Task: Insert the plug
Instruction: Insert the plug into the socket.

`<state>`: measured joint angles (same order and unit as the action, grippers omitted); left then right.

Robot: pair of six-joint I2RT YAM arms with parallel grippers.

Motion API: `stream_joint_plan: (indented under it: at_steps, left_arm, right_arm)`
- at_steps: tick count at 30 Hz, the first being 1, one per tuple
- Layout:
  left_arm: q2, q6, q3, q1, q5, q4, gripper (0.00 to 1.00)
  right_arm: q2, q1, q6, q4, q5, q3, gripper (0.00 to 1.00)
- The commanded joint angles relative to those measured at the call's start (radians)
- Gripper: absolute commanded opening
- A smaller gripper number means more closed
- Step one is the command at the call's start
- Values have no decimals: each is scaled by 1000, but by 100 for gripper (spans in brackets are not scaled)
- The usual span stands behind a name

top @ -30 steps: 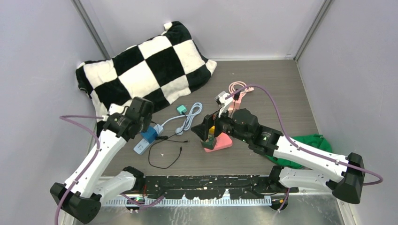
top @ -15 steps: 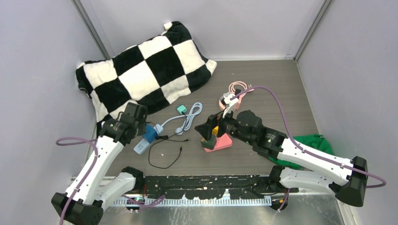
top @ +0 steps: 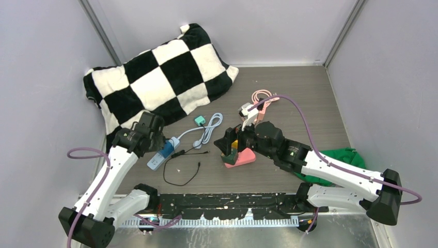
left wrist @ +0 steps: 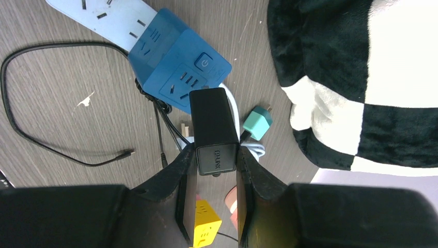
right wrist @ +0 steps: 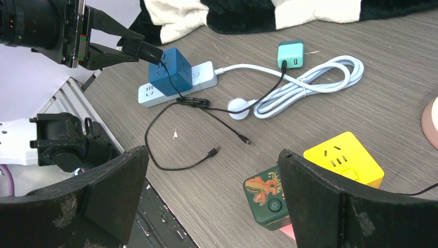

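Near edge: thin black cable (right wrist: 178,166) lying loose on grey wood-grain tabletop (top: 310,93). We are hovering our right gripper (right wrist: 214,181) over yellow plastic cube socket (right wrist: 343,157) and dark green cube (right wrist: 266,196), fingers spread wide, gripping nothing. We are pinching black rectangular plastic plug adapter (left wrist: 209,126) in left gripper (left wrist: 213,155), its front end meeting blue cube socket (left wrist: 165,57) on white power strip (left wrist: 103,18); prongs hidden, seating unclear to us. Beyond: small teal charger (right wrist: 290,53), coiled white cord (right wrist: 315,77), checkered black-and-white plush pillow (top: 160,77).

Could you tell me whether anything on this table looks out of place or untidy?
A large checkered pillow fills the far left corner, odd beside electrical gear. A green cloth sits crumpled under the right arm, and a black cable sprawls with loose ends.
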<state>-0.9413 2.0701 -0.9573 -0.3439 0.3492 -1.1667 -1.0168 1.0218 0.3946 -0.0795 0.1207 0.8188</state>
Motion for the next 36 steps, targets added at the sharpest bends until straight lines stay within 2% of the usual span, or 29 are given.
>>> stream_joint_plan:
  at_steps: [1,9,12,14,18,22,27,31,36]
  left_arm:
    - [12,634,-19,15,-26,-6,1]
    - [9,648,4,78,-81,50,1]
    - [16,641,14,86,-53,73,1]
    - [1,579,-17,88,-17,44,1]
    - [-70,314,-154,100,70,-67,1]
    - [-126,-40,-244,121,102,-129,1]
    - [-168,-577,-302,190,92,-18,0]
    - [-262,-1033,-430,258,30,44,1]
    - [-348,-1437,-588,278,52,76,0]
  right_arm:
    - [0,5,-7,25,21,7,100]
    - [8,5,-14,-5,23,6,100]
    - [14,4,-22,-16,31,7,100]
    - [13,5,-26,-20,37,5,100]
    - [6,4,-38,-46,38,21,100]
    - [15,5,-46,-63,46,24,100]
    - [35,4,-47,-59,52,4,100]
    - [46,6,-44,-68,54,-4,100]
    - [62,4,-39,-73,62,-11,100]
